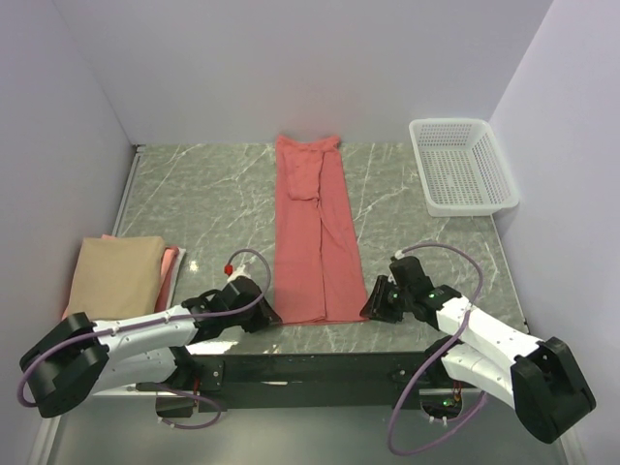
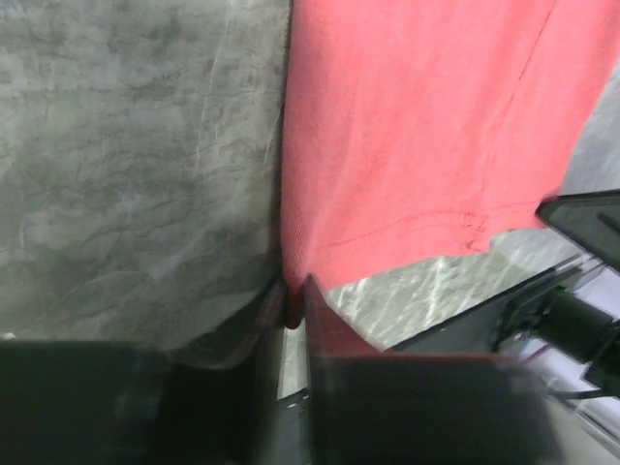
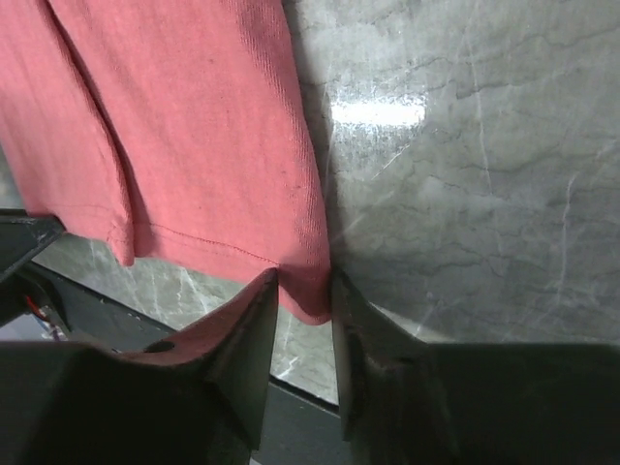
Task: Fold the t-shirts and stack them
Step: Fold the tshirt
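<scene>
The salmon-red t-shirt (image 1: pixel 315 232) lies folded lengthwise into a long narrow strip down the middle of the table. My left gripper (image 1: pixel 263 315) is at its near left corner and is shut on the hem corner, as the left wrist view (image 2: pixel 295 291) shows, with the shirt (image 2: pixel 417 126) stretching away. My right gripper (image 1: pixel 373 308) is at the near right corner. In the right wrist view (image 3: pixel 305 291) its jaws stand apart with the shirt's (image 3: pixel 194 126) corner gathered between them. The tan-beige t-shirt (image 1: pixel 116 276) lies folded on the pink one (image 1: pixel 171 263) at the near left.
A white mesh basket (image 1: pixel 460 165) stands at the back right corner against the wall. The grey marble table (image 1: pixel 203 194) is walled on the left, back and right. Its dark front edge (image 1: pixel 291 363) runs just in front of both grippers.
</scene>
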`<control>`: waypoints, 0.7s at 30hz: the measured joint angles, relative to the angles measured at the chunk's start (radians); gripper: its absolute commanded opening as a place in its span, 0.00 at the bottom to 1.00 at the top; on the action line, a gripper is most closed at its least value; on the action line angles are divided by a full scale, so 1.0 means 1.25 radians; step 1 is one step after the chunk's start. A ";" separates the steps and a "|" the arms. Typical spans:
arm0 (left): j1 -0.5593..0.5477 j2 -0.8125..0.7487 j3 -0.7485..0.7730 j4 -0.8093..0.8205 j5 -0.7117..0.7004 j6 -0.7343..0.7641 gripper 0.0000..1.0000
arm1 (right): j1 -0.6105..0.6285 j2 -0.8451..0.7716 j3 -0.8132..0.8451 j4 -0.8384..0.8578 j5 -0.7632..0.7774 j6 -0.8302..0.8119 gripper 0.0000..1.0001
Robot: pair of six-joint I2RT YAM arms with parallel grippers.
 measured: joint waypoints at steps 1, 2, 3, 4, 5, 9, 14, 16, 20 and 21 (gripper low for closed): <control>-0.001 0.003 -0.001 0.001 0.000 0.000 0.04 | 0.001 0.001 -0.001 0.002 0.000 0.001 0.22; -0.002 0.006 -0.001 0.003 0.001 -0.003 0.01 | 0.003 0.001 -0.002 0.003 0.006 0.005 0.17; -0.003 0.008 -0.001 0.006 0.001 -0.003 0.00 | 0.006 0.002 -0.002 0.002 0.009 0.005 0.11; -0.006 0.009 -0.001 0.008 0.001 -0.002 0.00 | 0.010 0.002 -0.002 0.002 0.012 0.008 0.03; -0.011 0.012 0.000 0.010 0.000 -0.003 0.00 | 0.016 0.002 -0.002 0.003 0.014 0.010 0.01; -0.046 0.012 0.002 0.008 -0.005 -0.015 0.00 | 0.073 -0.022 -0.002 -0.005 0.044 0.035 0.00; -0.115 -0.019 0.002 -0.042 -0.018 -0.045 0.00 | 0.152 -0.097 -0.002 -0.041 0.081 0.073 0.00; -0.140 -0.045 0.010 -0.092 -0.033 -0.053 0.00 | 0.174 -0.132 -0.002 -0.063 0.097 0.084 0.00; -0.166 -0.088 0.054 -0.177 -0.060 -0.061 0.00 | 0.192 -0.170 0.019 -0.123 0.142 0.092 0.00; -0.165 -0.090 0.073 -0.192 -0.069 -0.057 0.00 | 0.192 -0.168 0.033 -0.138 0.154 0.091 0.00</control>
